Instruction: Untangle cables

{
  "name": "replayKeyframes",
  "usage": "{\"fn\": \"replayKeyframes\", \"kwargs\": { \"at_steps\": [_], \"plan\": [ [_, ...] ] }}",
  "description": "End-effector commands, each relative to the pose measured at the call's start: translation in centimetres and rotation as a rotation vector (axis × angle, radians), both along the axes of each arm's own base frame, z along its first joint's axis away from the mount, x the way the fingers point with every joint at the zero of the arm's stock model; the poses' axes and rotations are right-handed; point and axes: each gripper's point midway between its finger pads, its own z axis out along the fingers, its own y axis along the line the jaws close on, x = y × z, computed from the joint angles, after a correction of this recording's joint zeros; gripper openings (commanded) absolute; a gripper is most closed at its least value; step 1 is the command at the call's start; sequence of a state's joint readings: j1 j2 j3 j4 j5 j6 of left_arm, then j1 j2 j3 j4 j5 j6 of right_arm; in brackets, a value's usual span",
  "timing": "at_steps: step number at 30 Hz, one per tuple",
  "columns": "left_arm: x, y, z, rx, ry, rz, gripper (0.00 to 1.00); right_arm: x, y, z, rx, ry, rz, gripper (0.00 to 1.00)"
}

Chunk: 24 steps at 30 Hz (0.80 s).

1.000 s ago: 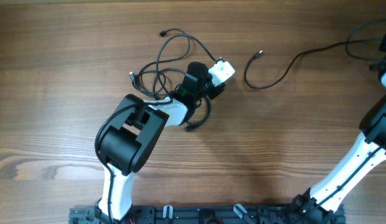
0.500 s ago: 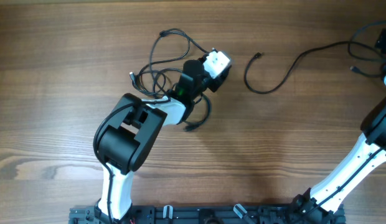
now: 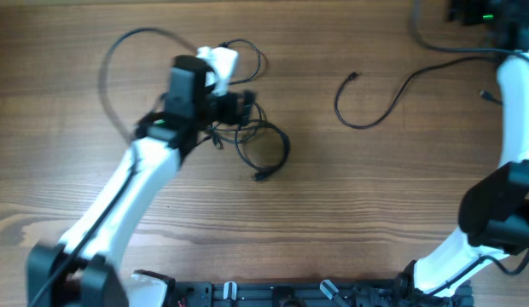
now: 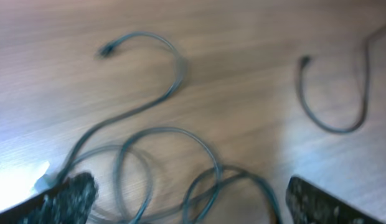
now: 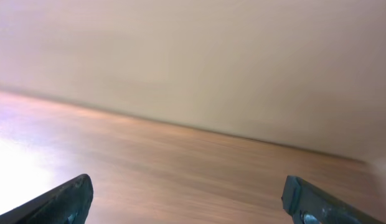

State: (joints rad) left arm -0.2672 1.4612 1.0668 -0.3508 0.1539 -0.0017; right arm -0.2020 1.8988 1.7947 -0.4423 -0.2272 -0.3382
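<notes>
A tangle of thin black cables (image 3: 263, 143) lies left of the table's middle, with one plug end (image 3: 259, 176) pointing toward the front. My left gripper (image 3: 237, 104) hovers over the tangle's upper left part. In the left wrist view the left gripper (image 4: 193, 208) is open wide, and blurred cable loops (image 4: 162, 134) lie on the wood between and beyond its fingers (image 4: 68, 196), held by neither. A separate cable (image 3: 367, 111) curves from its plug (image 3: 356, 77) off to the right. My right gripper (image 5: 190, 202) is open over bare wood, far from the cables.
The right arm (image 3: 512, 111) stands along the right edge, its gripper end at the back right corner (image 3: 465, 10). A small plug (image 3: 485, 95) lies beside it. The left arm's own thick wire (image 3: 111, 64) loops at the back left. A pale wall (image 5: 193, 62) rises behind the table.
My left gripper opened, let go of the tangle and swung left with its arm. The tangle settled lower on the table. The right gripper opened and moved to the back right corner.
</notes>
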Motion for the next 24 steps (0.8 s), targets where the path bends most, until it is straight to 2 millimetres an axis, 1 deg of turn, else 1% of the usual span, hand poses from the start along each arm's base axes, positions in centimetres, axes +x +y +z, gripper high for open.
{"fn": "replayKeyframes", "kwargs": {
  "at_steps": [1,2,3,5,6,7,8,9,12,17,21,24],
  "plan": [
    [-2.3,6.7,0.7,-0.071,0.117,0.258,1.00,-1.9,9.0,-1.6,0.097,0.128,0.131,1.00],
    [-2.9,8.0,0.4,-0.068,0.147,0.295,1.00,-2.6,11.0,-2.2,0.135,0.173,0.150,1.00],
    [-3.7,9.6,-0.1,-0.063,0.187,0.338,1.00,-3.7,13.6,-3.1,0.180,0.235,0.183,1.00],
    [-4.8,11.4,-1.0,-0.056,0.248,0.392,1.00,-5.9,17.8,-4.2,0.233,0.331,0.256,1.00],
    [-5.3,12.3,-1.5,-0.053,0.281,0.418,1.00,-7.2,20.2,-4.8,0.244,0.383,0.303,1.00],
    [-5.7,12.7,-1.8,-0.052,0.299,0.431,1.00,-7.9,21.2,-5.2,0.245,0.408,0.316,0.99],
    [-6.0,13.0,-2.0,-0.050,0.317,0.441,1.00,-9.3,23.2,-5.7,0.236,0.454,0.353,1.00],
    [-6.2,13.2,-2.2,-0.049,0.326,0.447,1.00,-10.3,24.5,-6.1,0.228,0.483,0.380,1.00],
    [-6.3,13.2,-2.2,-0.049,0.328,0.447,1.00,-12.6,27.1,-6.8,0.209,0.549,0.435,1.00],
    [-6.2,13.2,-2.2,-0.049,0.328,0.447,1.00,-15.1,29.8,-7.5,0.187,0.614,0.493,1.00],
    [-6.2,13.2,-2.2,-0.049,0.328,0.447,1.00,-15.8,30.9,-7.5,0.215,0.635,0.478,1.00],
    [-6.2,13.2,-2.2,-0.049,0.328,0.447,1.00,-16.2,31.1,-7.6,0.211,0.649,0.481,1.00]
  ]
}}
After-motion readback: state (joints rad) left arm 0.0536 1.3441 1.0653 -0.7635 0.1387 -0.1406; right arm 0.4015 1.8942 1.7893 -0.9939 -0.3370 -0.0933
